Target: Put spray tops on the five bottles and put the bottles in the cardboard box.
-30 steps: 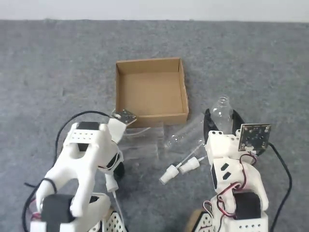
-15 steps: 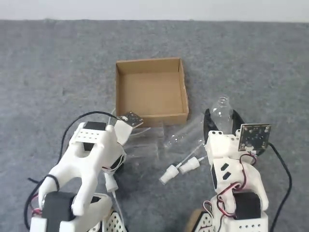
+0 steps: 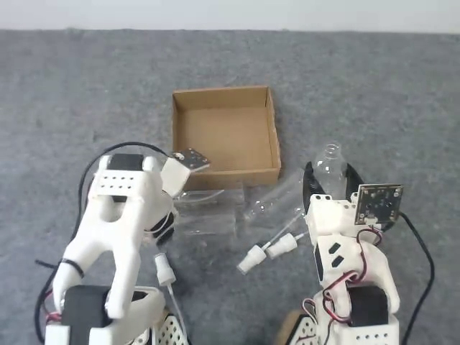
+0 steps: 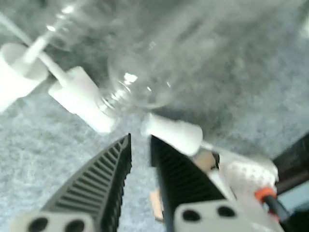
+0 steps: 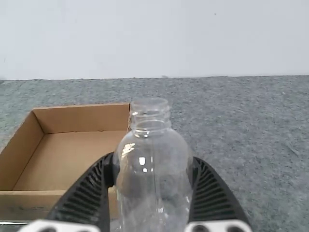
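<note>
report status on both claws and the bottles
Right claw shut on upright clear plastic bottle, no top on. Left claw barely open, empty, near white spray tops. Brown cardboard box empty. Other clear bottles lying before box.

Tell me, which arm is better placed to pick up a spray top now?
Left. The left end effector, empty, hangs close to a loose spray top, while the right end effector holds the upright, uncapped bottle.
</note>
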You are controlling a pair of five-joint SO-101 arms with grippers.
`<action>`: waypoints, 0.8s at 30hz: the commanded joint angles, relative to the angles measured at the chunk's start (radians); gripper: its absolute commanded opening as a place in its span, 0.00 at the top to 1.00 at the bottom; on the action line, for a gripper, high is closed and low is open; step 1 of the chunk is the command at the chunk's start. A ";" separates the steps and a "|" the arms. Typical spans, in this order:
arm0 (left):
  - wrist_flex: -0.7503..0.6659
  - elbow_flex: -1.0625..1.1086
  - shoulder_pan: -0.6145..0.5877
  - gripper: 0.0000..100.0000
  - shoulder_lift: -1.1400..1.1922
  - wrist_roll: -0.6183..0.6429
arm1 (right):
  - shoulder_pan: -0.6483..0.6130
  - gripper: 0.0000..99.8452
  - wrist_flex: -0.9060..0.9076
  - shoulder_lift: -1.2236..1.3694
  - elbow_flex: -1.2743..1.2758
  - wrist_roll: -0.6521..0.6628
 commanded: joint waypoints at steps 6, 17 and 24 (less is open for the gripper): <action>0.054 -0.036 0.006 0.76 -0.005 -0.239 | -0.004 0.96 -0.030 -0.019 -0.011 -0.008; -0.163 0.194 0.126 0.76 -0.002 -0.288 | -0.004 0.96 -0.030 -0.019 -0.011 -0.008; -0.173 0.203 0.049 0.76 0.002 -0.296 | -0.004 0.96 -0.030 -0.019 -0.011 -0.008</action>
